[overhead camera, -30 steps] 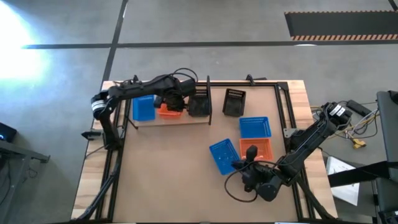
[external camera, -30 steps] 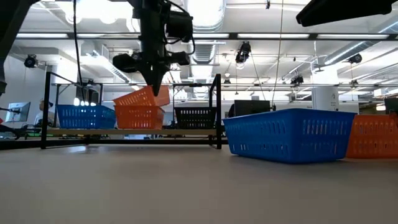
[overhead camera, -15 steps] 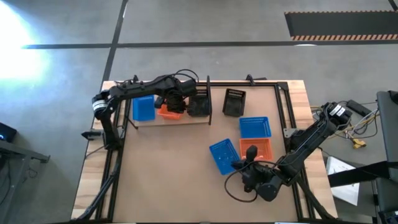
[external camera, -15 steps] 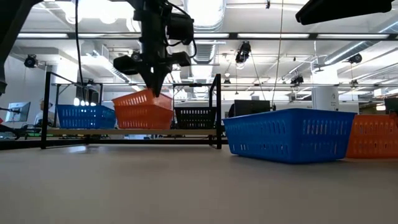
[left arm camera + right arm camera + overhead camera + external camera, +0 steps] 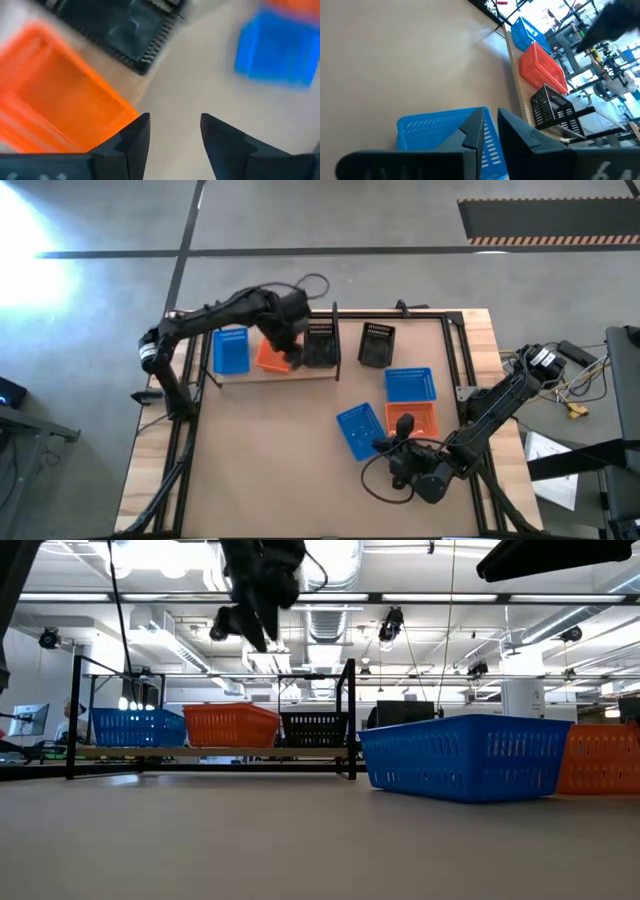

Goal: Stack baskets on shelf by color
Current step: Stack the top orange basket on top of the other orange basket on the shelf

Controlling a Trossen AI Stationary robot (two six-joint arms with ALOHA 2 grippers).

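Overhead strip lights and ducting fill the room behind the counter (image 5: pixel 300 840) in the low view, which alone shows height: the left gripper (image 5: pixel 262 635) hangs well above the shelf (image 5: pixel 210 752), clear of everything.

Its fingers (image 5: pixel 132 142) stand apart with nothing between them in the left wrist view, which looks down on the orange basket (image 5: pixel 55 100) and a black basket (image 5: pixel 125 30) beside it. From above, the left gripper (image 5: pixel 290 345) sits over the seam between those two.

On the shelf (image 5: pixel 330 373), left to right from above, lie a blue basket (image 5: pixel 230 351), the orange basket (image 5: pixel 270 356) and the black one (image 5: pixel 320 345), each with its long axis running across the board's width, toward the far edge. The low view shows all three seated level on the board, short ends facing the camera, orange touching black. Whether any of them is a stack cannot be told.

The right gripper (image 5: pixel 400 448) hangs raised near the front right of the counter, fingers (image 5: pixel 475 132) slightly parted and empty, just beside a loose blue basket (image 5: pixel 360 430) that is turned at a slant. Touching it lies a second orange basket (image 5: pixel 414 421), and behind that another blue one (image 5: pixel 410 385), long axis left to right. A second black basket (image 5: pixel 376 344) stands off the shelf to its right, long axis toward the far edge.
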